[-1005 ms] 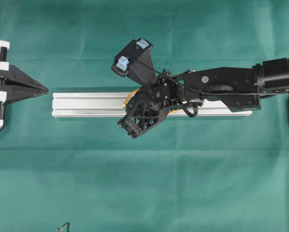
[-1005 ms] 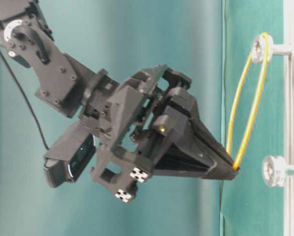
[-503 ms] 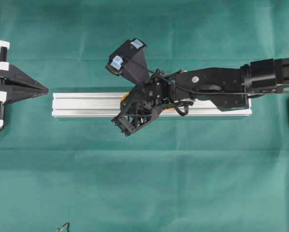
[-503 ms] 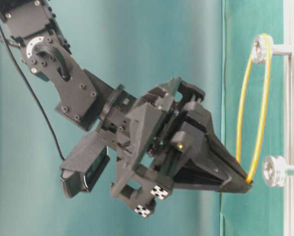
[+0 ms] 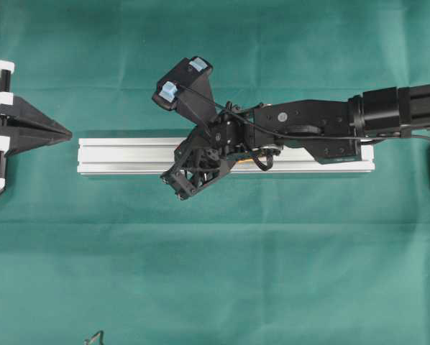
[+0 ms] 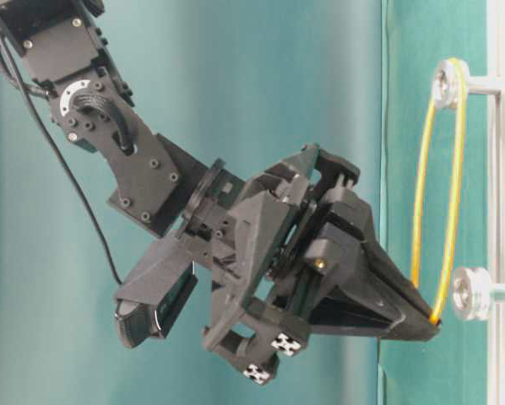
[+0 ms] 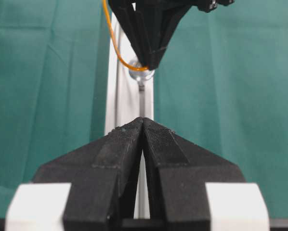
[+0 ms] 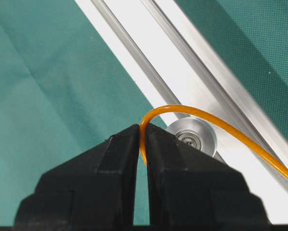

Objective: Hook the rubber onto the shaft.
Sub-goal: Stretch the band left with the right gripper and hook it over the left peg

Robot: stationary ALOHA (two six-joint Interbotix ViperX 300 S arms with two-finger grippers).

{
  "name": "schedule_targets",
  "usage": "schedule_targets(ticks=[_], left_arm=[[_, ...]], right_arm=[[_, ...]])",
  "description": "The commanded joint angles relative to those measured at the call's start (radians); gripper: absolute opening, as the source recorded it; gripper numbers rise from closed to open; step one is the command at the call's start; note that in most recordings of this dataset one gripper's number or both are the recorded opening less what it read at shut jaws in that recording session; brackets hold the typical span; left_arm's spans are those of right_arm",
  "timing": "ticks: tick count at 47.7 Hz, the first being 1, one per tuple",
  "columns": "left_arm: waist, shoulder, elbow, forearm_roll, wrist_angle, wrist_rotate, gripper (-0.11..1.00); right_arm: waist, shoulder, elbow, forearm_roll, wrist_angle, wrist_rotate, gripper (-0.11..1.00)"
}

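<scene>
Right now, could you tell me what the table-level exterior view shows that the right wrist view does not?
Only the table-level view shows the rubber band already looped over the upper pulley, stretched down toward the lower pulley, plus the whole right gripper and its arm. Only the right wrist view shows the green cloth beneath and the rail's grooves close up. Both show the right gripper shut on the band beside a pulley, the band not yet over it.
</scene>
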Motion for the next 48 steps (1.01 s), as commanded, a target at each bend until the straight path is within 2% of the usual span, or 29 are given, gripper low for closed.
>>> schedule_targets(ticks=[1,33,48], left_arm=[[-0.002,0.005,-0.028,0.002,-0.005,0.002,0.0],[-0.002,0.008,-0.026,0.002,-0.005,0.002,0.0],[-0.002,0.008,-0.026,0.002,-0.005,0.002,0.0]], right_arm=[[-0.005,-0.015,-0.031,0.002,-0.012,0.002,0.07],[-0.012,0.017,-0.031,0.011,-0.048,0.049,0.07],[-0.012,0.057,-0.057,0.052,-0.048,0.049,0.07]])
